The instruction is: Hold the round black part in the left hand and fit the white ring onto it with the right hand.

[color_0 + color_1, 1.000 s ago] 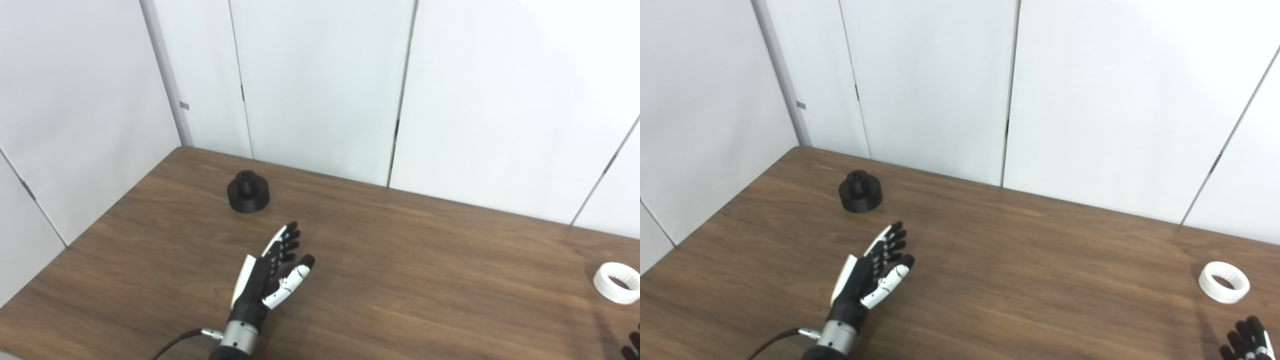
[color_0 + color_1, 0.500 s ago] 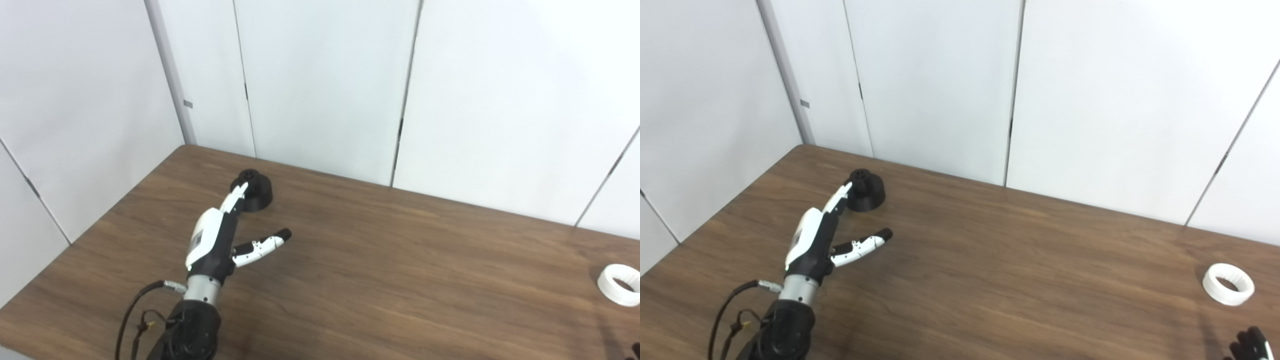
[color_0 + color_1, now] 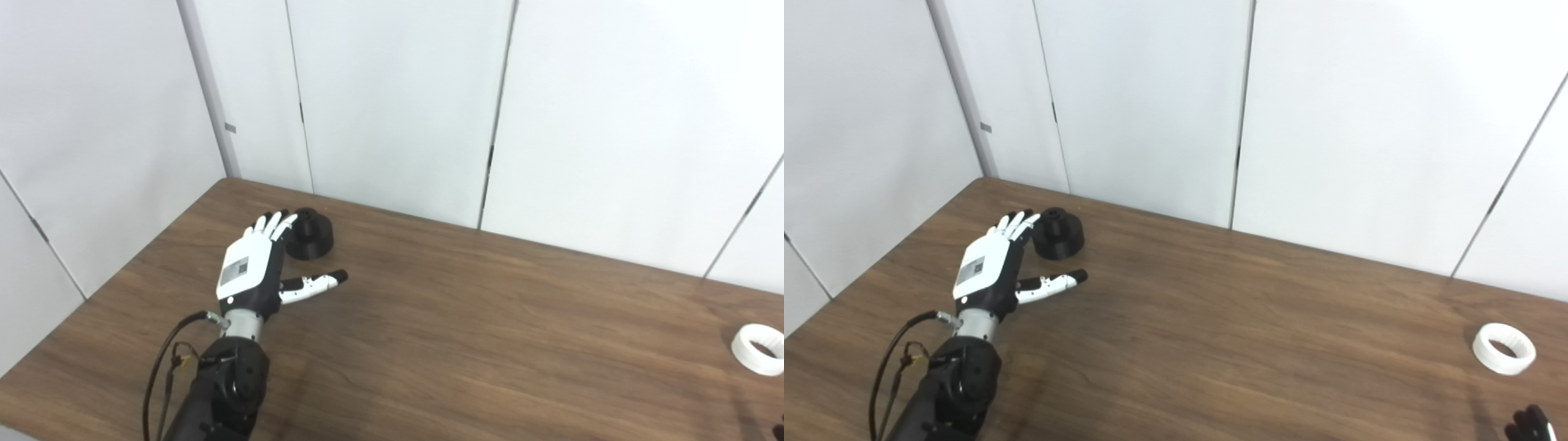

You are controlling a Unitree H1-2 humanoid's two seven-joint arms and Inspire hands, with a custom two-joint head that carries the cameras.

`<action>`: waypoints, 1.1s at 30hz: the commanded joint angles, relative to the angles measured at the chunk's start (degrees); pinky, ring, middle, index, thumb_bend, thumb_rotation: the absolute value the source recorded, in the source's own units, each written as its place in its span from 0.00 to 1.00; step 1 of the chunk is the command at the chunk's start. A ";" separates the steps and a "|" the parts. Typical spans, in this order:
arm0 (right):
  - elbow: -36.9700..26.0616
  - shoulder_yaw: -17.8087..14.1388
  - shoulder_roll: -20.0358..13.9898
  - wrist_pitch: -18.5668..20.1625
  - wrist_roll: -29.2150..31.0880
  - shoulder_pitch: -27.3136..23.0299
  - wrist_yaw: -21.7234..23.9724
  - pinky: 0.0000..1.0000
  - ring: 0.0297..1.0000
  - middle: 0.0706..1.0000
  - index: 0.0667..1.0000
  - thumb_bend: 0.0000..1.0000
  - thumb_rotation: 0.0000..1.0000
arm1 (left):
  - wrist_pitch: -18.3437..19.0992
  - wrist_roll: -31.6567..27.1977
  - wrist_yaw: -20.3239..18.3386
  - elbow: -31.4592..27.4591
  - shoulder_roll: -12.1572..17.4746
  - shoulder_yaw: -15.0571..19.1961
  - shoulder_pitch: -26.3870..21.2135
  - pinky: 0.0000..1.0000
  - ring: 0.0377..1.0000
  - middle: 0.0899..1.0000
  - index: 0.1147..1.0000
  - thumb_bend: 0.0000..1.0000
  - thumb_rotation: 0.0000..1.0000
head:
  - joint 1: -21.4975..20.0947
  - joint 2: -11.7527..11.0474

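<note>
The round black part (image 3: 311, 233) stands on the wooden table (image 3: 465, 343) at the far left, a wide disc with a small knob on top. My left hand (image 3: 254, 266) is open, back up, fingers stretched out just left of the part, thumb (image 3: 312, 283) pointing right in front of it; it holds nothing. The white ring (image 3: 1503, 348) lies flat near the table's right edge. Only the dark fingertips of my right hand (image 3: 1529, 424) show at the bottom right corner, nearer than the ring and apart from it.
White wall panels (image 3: 398, 104) close off the table at the back and on the left. The table's left edge runs close beside my left arm (image 3: 214, 392). A black cable (image 3: 165, 361) loops off the left wrist.
My left hand has reached forward and left to the black part and turned from edge-on to back up. The right fingertips have barely moved. The view shifted slightly early on.
</note>
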 commanded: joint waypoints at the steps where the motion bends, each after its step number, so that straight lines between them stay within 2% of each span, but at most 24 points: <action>1: -0.19 0.42 0.64 -1.20 0.49 0.83 0.03 1.00 1.00 1.00 1.00 0.68 1.00 | 0.31 1.19 1.77 0.73 2.33 0.29 -3.03 1.00 1.00 0.97 0.86 1.00 0.67 | 0.02 0.03; 11: -1.75 0.46 1.04 0.31 0.05 1.25 -0.93 0.98 1.00 0.99 1.00 0.67 1.00 | 0.83 0.13 3.08 7.60 5.06 -0.12 -6.38 1.00 1.00 0.97 0.87 1.00 0.65 | -0.32 0.48; 21: -0.98 0.37 0.76 -0.22 0.60 1.08 -0.50 0.98 1.00 0.99 1.00 0.68 1.00 | 3.38 -1.52 3.97 11.95 5.75 0.16 -9.10 1.00 1.00 0.97 0.88 1.00 0.67 | -0.40 0.70; 27: -1.23 0.42 0.76 -0.12 0.34 1.19 -0.60 0.98 1.00 0.99 1.00 0.68 1.00 | 3.91 -2.48 4.69 16.07 6.23 -0.57 -10.94 1.00 1.00 0.97 0.88 1.00 0.68 | -0.63 0.82; 33: -1.43 0.31 0.85 -0.27 0.47 1.34 -0.64 0.98 1.00 0.99 1.00 0.68 1.00 | 5.99 -2.74 4.68 19.40 6.46 -1.73 -12.77 1.00 0.99 0.96 0.88 1.00 0.67 | -0.76 1.12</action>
